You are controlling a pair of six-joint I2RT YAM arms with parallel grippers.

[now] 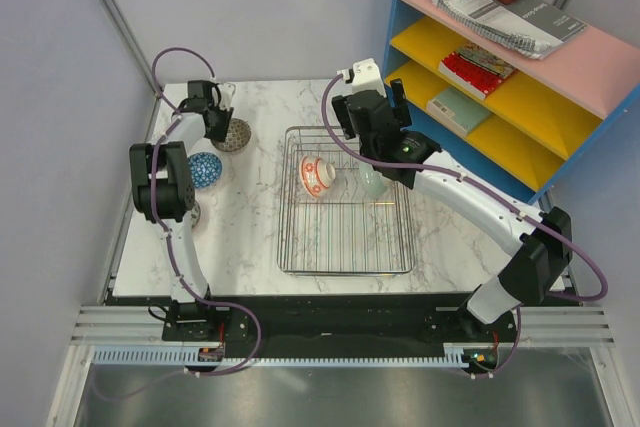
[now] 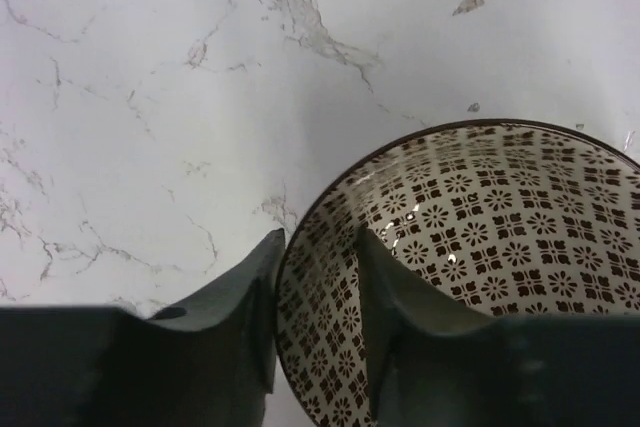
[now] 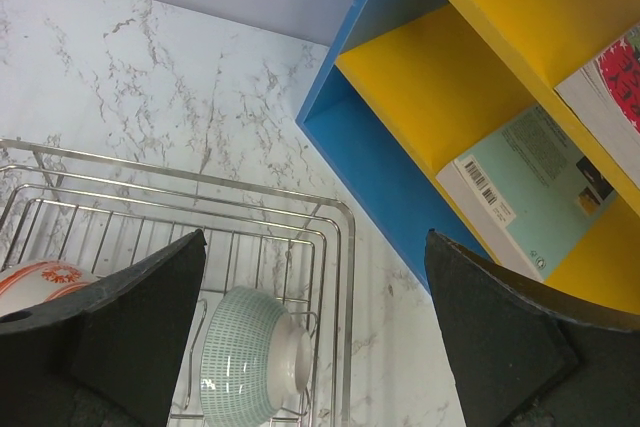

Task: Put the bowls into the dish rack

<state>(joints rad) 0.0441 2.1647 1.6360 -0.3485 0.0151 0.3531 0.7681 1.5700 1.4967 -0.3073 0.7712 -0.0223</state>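
Note:
The silver wire dish rack [image 1: 345, 247] stands mid-table. In it lie a white bowl with red-orange pattern [image 1: 318, 175] and a pale teal-green bowl [image 3: 250, 367], both on their sides. My right gripper [image 3: 312, 247] is open wide and empty, above the rack's far right corner [image 1: 368, 107]. My left gripper [image 2: 318, 247] is at the far left of the table. Its fingers are closing on the rim of a dark-patterned bowl [image 2: 500, 217], one outside and one inside. A blue bowl [image 1: 205, 169] sits nearer. A grey bowl [image 1: 192, 213] is partly hidden under the left arm.
A blue shelf unit [image 1: 400, 7] with pink and yellow shelves, holding books, stands at the right, close to the rack's far right corner [image 3: 345, 212]. Grey walls close off the left and the back. The right arm's forearm reaches over the rack's right side.

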